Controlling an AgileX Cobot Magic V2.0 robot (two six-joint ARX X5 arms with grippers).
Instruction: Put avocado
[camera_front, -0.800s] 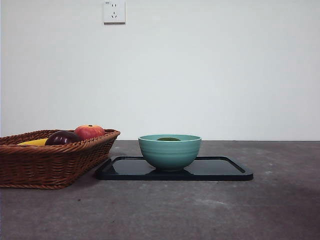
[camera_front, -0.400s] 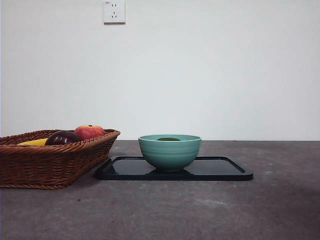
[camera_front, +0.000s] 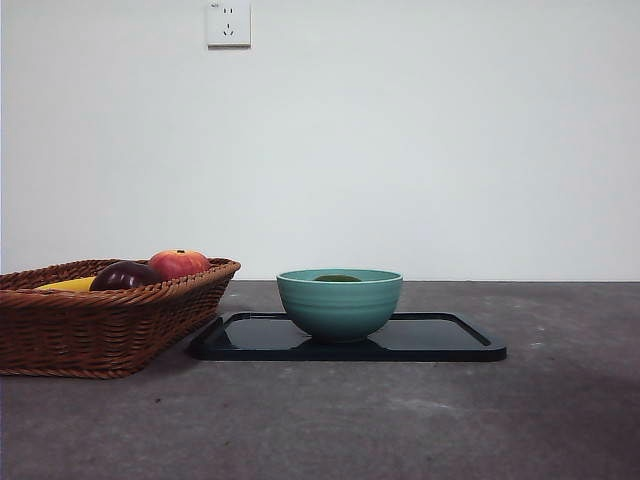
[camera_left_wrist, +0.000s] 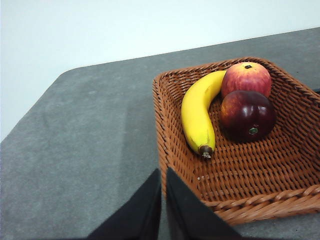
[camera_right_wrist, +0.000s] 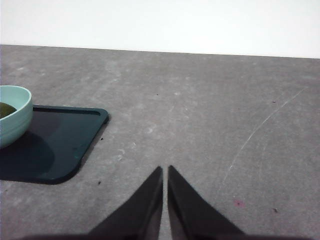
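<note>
Moved: nothing is shifting since earlier frames.
Avocado (camera_front: 337, 278): apparently sitting inside bowl (camera_front: 339, 303) on tray (camera_front: 455, 343).
Hands: left hand (camera_left_wrist: 163, 176) and right hand (camera_right_wrist: 165, 175) both closed, empty; right is nearer.

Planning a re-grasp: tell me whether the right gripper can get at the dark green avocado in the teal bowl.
Probably yes: the dark green avocado lies uncovered in the teal ceramic bowl, and only bare table separates it from the right gripper.

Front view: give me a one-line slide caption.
Avocado sits in the bowl on the tray, beside a basket of fruit.
</note>
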